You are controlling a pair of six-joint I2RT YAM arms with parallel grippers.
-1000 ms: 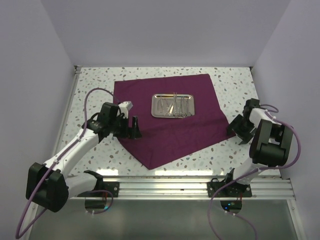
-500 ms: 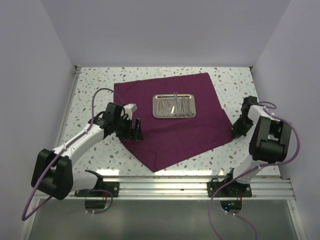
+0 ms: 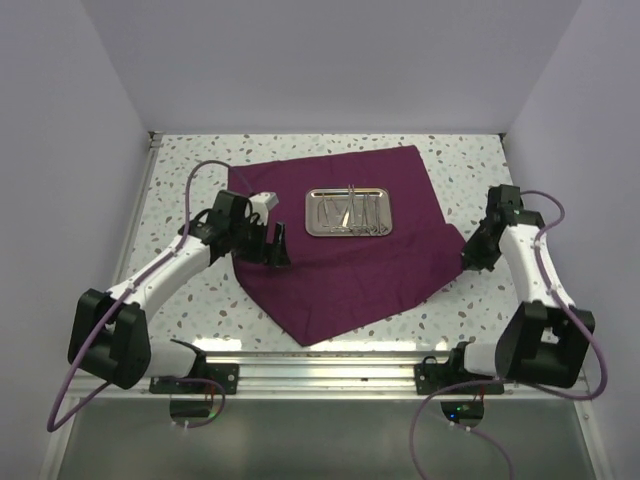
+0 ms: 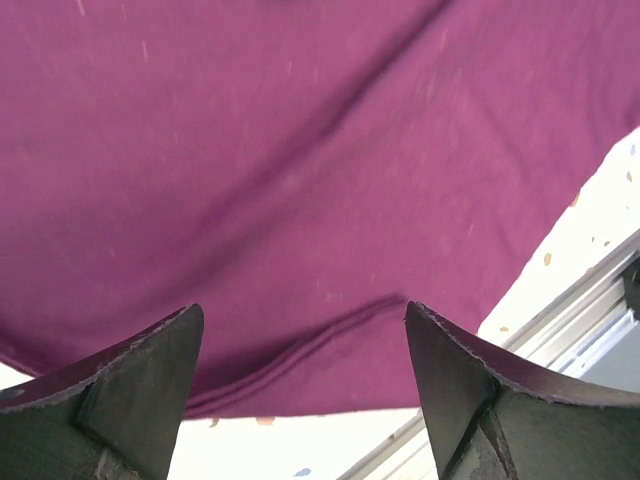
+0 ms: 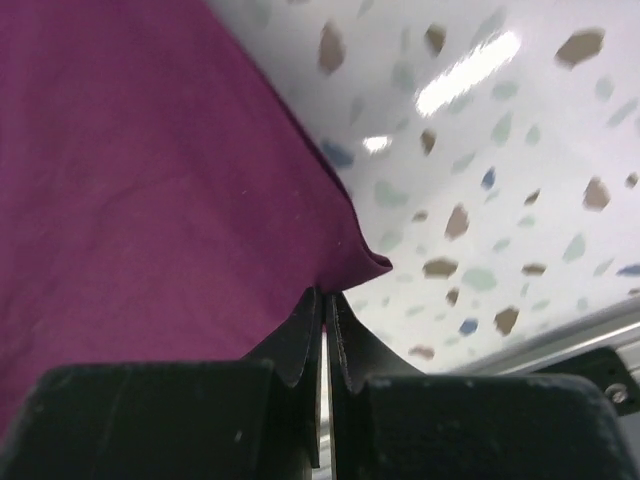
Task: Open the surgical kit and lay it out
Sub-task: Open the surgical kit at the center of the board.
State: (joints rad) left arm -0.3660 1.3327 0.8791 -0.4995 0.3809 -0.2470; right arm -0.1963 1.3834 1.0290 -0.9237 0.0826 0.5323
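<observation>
Right gripper (image 3: pixel 470 258) has snapped closed since a second ago, arm now stretching out. I'm seeing it pinching the cloth (image 3: pixel 340 275) right by its 3 o'clock corner. Left gripper (image 3: pixel 276 250) has slid inward and is sitting over the cloth's 9 o'clock side, jaws standing wide, gripping nothing. Cloth is lying spread on the table (image 3: pixel 180 170). Tray (image 3: pixel 311 213) is sitting on the cloth toward 12 o'clock, with instruments (image 3: pixel 350 212) lying inside. I'm finding them too small to tell apart.
</observation>
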